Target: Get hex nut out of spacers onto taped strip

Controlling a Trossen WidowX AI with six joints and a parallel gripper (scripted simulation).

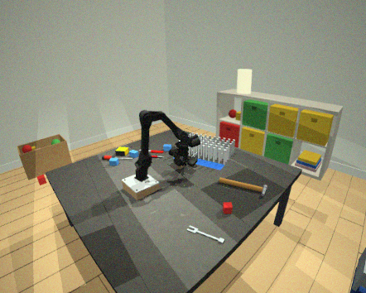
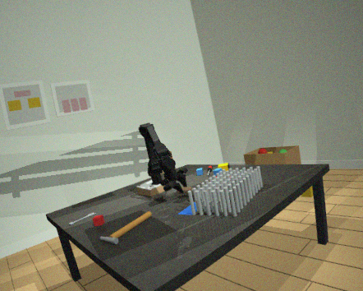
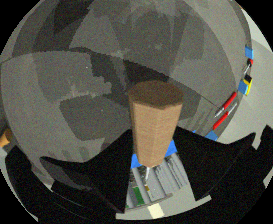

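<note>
My gripper is shut on the wooden handle of a tool, low over the table at the near side of the spacers. A short piece of its thin metal shaft shows beyond the handle in the wrist view, pointing toward the spacers; its tip cannot be made out. The grey metal spacers stand upright in rows. The blue taped strip lies in front of them, partly hidden by the handle in the wrist view. The nut cannot be seen.
A hammer, a red cube and a wrench lie on the table. Red-handled screwdrivers, blue blocks and a yellow block lie on the spacers' other side, beyond the arm.
</note>
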